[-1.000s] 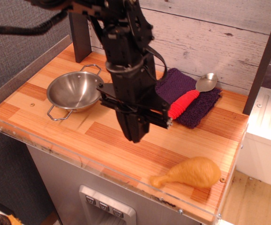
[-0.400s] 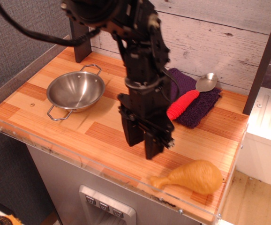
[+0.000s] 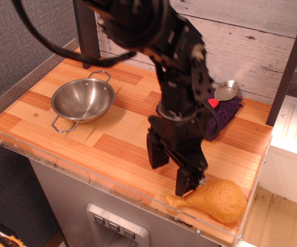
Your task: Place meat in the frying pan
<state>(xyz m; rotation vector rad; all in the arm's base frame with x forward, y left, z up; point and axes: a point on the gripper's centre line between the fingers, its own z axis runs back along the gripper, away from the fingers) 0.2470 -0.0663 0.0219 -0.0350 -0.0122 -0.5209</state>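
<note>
Pan [image 3: 83, 100]: far left on the counter [image 3: 112, 144], upright, holding nothing.
Gripper [image 3: 171, 173]: 2 fingers apart, tips down, right finger just above the bone end.
Meat [image 3: 212, 200]: front right, near the edge.

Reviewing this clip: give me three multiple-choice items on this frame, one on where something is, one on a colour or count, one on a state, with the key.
1. Where does the meat lie?
A. in the frying pan
B. near the counter's front right corner
C. on the purple cloth

2. How many wire loop handles show on the frying pan?
A. none
B. two
C. four

3. How is the gripper?
A. open, holding nothing
B. shut on the spoon
C. shut on the pan's handle

Key:
1. B, the drumstick lies on the wooden counter by the front right edge, far from the pan.
2. B, one loop shows at the back rim and one at the front left.
3. A, its fingers stand apart, just behind the drumstick's bone end.
</note>
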